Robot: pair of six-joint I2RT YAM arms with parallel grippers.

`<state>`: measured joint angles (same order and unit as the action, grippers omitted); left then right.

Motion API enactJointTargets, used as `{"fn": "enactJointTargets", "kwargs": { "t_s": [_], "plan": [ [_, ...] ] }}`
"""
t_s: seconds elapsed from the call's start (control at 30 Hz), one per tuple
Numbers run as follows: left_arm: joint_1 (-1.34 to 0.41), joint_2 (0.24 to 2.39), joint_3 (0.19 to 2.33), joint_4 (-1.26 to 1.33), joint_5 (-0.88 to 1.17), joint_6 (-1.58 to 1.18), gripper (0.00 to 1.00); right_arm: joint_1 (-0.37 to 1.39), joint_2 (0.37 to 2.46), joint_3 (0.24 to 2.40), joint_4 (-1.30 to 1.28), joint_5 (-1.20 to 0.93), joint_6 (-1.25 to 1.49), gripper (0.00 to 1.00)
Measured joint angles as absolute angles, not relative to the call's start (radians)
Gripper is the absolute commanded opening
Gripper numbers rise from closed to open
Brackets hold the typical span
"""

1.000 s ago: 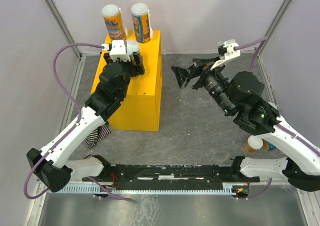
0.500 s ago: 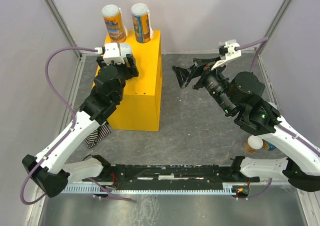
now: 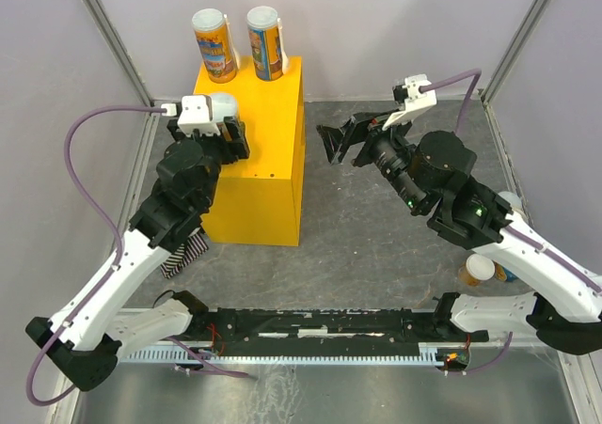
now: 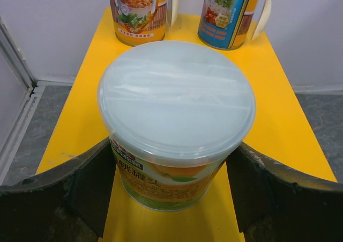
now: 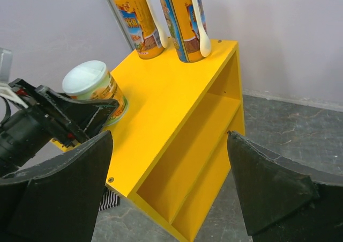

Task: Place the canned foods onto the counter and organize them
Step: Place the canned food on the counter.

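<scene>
While an orange can (image 3: 212, 40) and a blue-edged can (image 3: 264, 40) already stand at the far end of the yellow surface (image 3: 273, 123) from above, another can (image 3: 480, 270) waits low by the right arm's base, half hidden, and a striped cloth (image 3: 183, 253) lies under the left arm. At the left wrist, the left fingers (image 4: 80, 188) clasp a white-lidded can (image 4: 177, 118) over the near end, not yet released. At the right wrist, the right fingers (image 5: 59, 193) gape empty, and the middle looks free.

From above, the left gripper (image 3: 228, 128) hides all but the lid of the held can (image 3: 226, 101); the right arm (image 3: 527, 250) covers much of another can (image 3: 481, 270); the left arm (image 3: 141, 245) half-hides the striped cloth (image 3: 181, 255).
</scene>
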<state>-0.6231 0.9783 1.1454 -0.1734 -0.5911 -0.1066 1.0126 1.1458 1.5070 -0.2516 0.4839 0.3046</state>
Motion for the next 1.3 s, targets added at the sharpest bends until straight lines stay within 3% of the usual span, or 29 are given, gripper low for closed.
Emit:
{"fn": "enactJointTargets", "kwargs": {
  "t_s": [0.87,1.13,1.3],
  "plan": [
    [-0.622,0.885,1.103,-0.22,-0.654,-0.113,0.88,1.013,1.211,1.557,-0.317,0.501,0.318,0.96],
    [-0.549,0.932,1.103,-0.205,-0.635,-0.113,0.91,1.01,1.239,1.583,-0.325,0.498,0.316,0.96],
    [-0.497,0.962,1.108,-0.206,-0.597,-0.114,0.98,0.998,1.243,1.589,-0.332,0.496,0.314,0.98]
  ]
}}
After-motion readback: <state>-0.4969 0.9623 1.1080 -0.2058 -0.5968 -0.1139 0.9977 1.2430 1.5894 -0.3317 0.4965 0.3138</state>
